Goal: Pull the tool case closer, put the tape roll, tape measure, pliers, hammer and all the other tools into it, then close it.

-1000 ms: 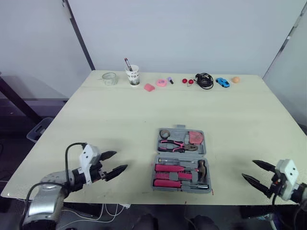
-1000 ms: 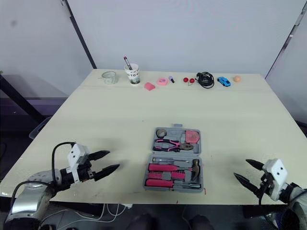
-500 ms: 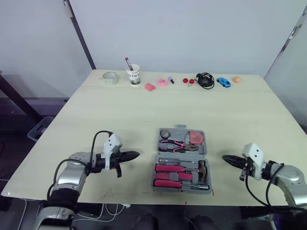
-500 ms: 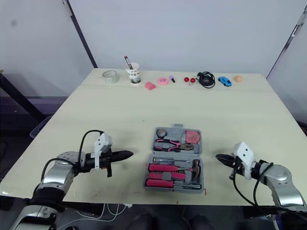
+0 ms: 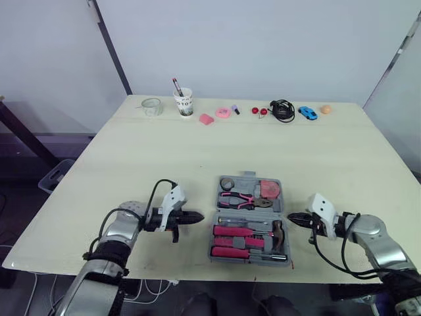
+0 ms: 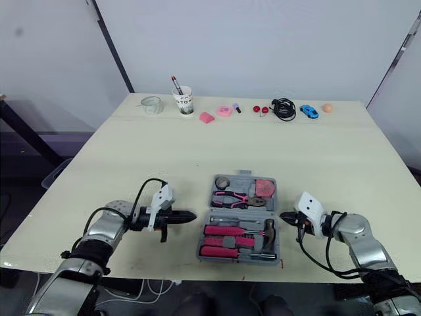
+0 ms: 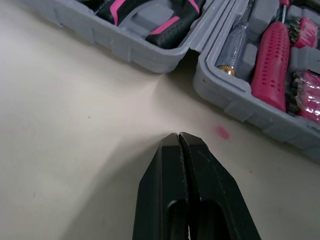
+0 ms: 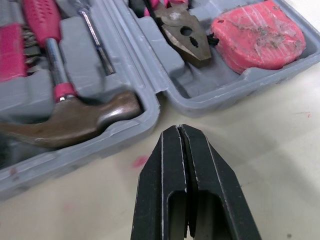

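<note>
The grey tool case lies open near the table's front edge. In it I see the tape roll, the pink tape measure, the pliers, the hammer and pink-handled screwdrivers. My left gripper is shut and empty, its tip just off the case's left side by the hinge. On the opposite side my right gripper is shut and empty too, a little short of the case wall, beside the hammer head and pliers.
Along the far edge stand a glass, a paper cup with a pen, pink bits, a pink ring, red balls, a black cable, a blue toy car and an orange ball.
Both grippers went from open to shut and moved inward from the table's front corners, ending close to the case's left and right sides. The case has not moved.
</note>
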You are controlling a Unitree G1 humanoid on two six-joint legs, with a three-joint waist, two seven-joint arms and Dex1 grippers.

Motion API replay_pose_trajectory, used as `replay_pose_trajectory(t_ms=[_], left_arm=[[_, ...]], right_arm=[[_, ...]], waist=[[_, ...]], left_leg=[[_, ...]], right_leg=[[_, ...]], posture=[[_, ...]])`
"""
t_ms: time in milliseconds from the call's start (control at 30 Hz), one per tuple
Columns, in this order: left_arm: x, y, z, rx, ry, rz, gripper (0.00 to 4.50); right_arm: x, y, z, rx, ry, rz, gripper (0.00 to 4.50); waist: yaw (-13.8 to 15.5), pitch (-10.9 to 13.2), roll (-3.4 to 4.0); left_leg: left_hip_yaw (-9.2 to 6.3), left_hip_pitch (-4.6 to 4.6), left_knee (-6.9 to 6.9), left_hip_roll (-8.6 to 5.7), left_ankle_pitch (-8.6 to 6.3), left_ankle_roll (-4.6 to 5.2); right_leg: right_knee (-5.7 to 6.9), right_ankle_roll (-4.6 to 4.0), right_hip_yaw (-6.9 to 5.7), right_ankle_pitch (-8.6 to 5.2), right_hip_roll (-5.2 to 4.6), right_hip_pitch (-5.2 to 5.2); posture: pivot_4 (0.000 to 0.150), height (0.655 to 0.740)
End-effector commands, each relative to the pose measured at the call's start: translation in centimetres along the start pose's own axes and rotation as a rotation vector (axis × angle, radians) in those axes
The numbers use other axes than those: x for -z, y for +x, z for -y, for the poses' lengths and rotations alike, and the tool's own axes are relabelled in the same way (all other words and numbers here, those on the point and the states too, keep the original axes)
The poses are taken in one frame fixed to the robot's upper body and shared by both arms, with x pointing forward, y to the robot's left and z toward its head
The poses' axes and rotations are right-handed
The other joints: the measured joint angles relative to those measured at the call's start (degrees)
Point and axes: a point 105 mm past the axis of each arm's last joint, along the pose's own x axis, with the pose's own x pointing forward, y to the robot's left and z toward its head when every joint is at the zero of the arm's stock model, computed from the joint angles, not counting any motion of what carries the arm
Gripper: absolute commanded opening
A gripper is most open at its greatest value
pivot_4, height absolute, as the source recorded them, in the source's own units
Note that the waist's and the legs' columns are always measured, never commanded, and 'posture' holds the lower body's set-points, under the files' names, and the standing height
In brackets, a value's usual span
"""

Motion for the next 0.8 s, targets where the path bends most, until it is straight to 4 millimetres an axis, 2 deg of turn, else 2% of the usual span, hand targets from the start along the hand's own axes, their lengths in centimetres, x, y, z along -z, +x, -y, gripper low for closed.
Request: replay_pose_trajectory(t_ms=[33, 800], left_arm=[[-0.2, 0.5, -0.2, 0.007, 0.026, -0.012, 0.06], [-0.5, 2.7, 0.3, 0.079, 0.032, -0.053, 0.06]], right_arm=[[-0.6, 0.3, 0.3, -0.001, -0.023, 0.002, 0.00], [-0.4, 1.2, -0.3, -0.025, -0.038, 0.009, 0.00]], waist=[[0.02, 0.00, 0.00], [0.11, -0.01, 0.01]], left_leg=[[0.00, 0.00, 0.00, 0.00, 0.00, 0.00], [-0.02, 0.01, 0.03, -0.02, 0.00, 0.00]], right_leg=[[0.01, 0.00, 0.00, 0.00, 0.00, 0.00], [0.07, 0.00, -0.01, 0.00, -0.01, 0.01]], posture=[[0.150, 0.7400], [0.150, 0.7400]])
